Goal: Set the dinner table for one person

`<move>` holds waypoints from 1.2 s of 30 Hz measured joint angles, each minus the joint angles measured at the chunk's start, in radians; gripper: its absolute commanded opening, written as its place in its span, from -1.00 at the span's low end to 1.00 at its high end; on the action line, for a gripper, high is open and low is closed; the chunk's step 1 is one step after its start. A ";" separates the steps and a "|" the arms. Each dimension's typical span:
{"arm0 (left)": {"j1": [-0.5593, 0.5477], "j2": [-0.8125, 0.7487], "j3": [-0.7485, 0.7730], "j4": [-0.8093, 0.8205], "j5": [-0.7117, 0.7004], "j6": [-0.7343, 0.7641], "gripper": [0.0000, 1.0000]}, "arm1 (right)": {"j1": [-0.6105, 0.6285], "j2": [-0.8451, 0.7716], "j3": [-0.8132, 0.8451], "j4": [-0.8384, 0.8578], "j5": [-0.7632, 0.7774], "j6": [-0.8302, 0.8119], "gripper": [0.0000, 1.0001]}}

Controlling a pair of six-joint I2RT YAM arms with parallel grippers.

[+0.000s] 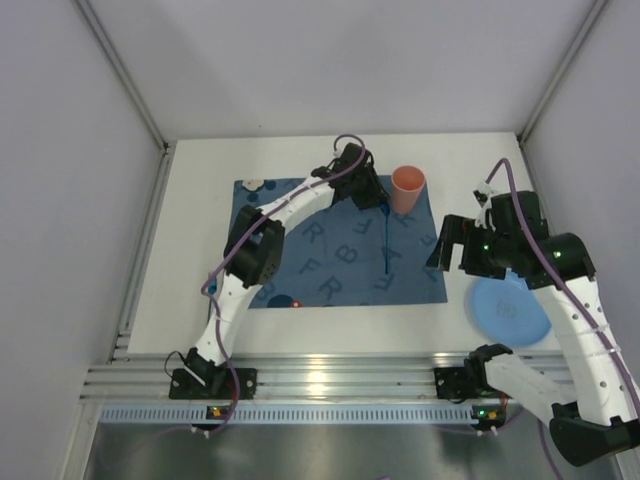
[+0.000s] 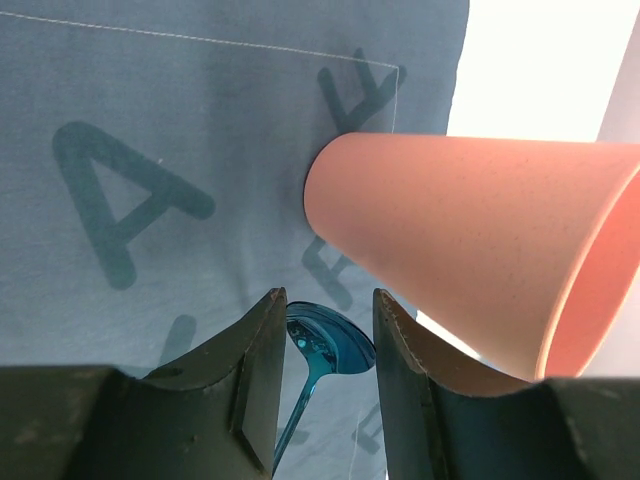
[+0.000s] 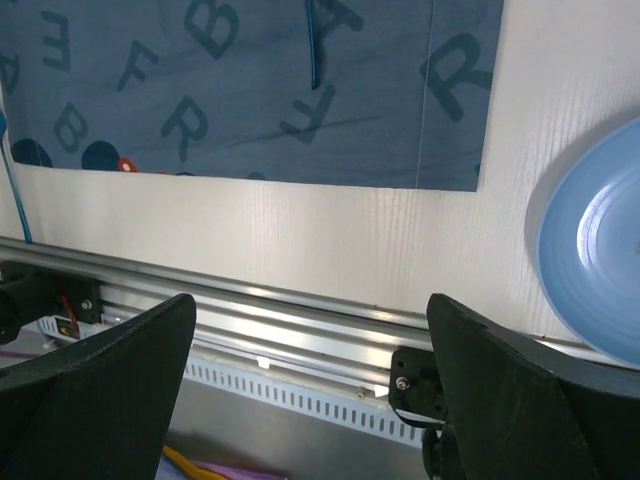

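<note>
White dinner table (image 1: 200,250), left gripper (image 2: 328,300) closed on blue spoon (image 2: 335,350) (pink cup (image 2: 470,240) beside), right gripper (image 3: 310,305) spread near plate (image 3: 590,250)

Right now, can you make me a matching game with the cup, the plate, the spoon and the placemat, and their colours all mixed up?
Things:
1. cup
2. plate
3. spoon
4. placemat

Colours:
A. dark blue with letters
B. light blue
C. salmon pink
D. see-through teal

Pairs: 1-C, 2-B, 3-D, 4-A
</note>
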 measured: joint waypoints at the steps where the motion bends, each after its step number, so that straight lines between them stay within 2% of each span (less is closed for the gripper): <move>1: 0.000 0.003 0.000 0.009 0.000 -0.007 -0.91 | 0.000 0.003 0.000 0.000 0.001 0.000 1.00; 4: 0.000 0.013 0.000 0.021 0.001 -0.018 -0.76 | 0.000 0.010 0.000 0.000 0.001 0.000 1.00; 5: 0.000 0.018 0.000 0.021 0.001 -0.018 -0.58 | 0.000 0.010 0.000 0.000 0.002 0.000 0.99; 7: 0.000 0.026 0.000 0.020 0.001 -0.017 -0.38 | 0.000 0.011 -0.001 0.001 0.003 0.000 0.99; 9: 0.000 0.030 0.000 0.013 0.000 -0.016 -0.09 | 0.000 0.011 -0.002 0.001 0.003 0.000 0.99; 11: 0.000 0.031 -0.001 0.010 0.000 -0.011 0.04 | 0.000 0.011 -0.006 0.006 0.003 0.003 0.99; 15: 0.000 0.030 -0.012 0.009 -0.014 -0.001 0.17 | 0.000 0.011 -0.028 0.017 0.001 0.010 0.99; 21: 0.005 0.021 -0.024 0.002 -0.022 0.011 0.19 | 0.000 0.014 -0.048 0.024 -0.007 0.015 0.99; 28: 0.006 -0.047 -0.029 -0.054 -0.049 0.058 0.11 | 0.000 0.018 -0.074 0.045 -0.021 0.016 0.99; 32: 0.011 -0.151 -0.100 -0.126 -0.109 0.142 0.11 | 0.000 0.024 -0.074 0.052 -0.022 0.014 0.99; 36: 0.050 -0.341 -0.260 -0.275 -0.184 0.201 0.11 | 0.000 0.024 -0.074 0.064 -0.024 0.013 0.99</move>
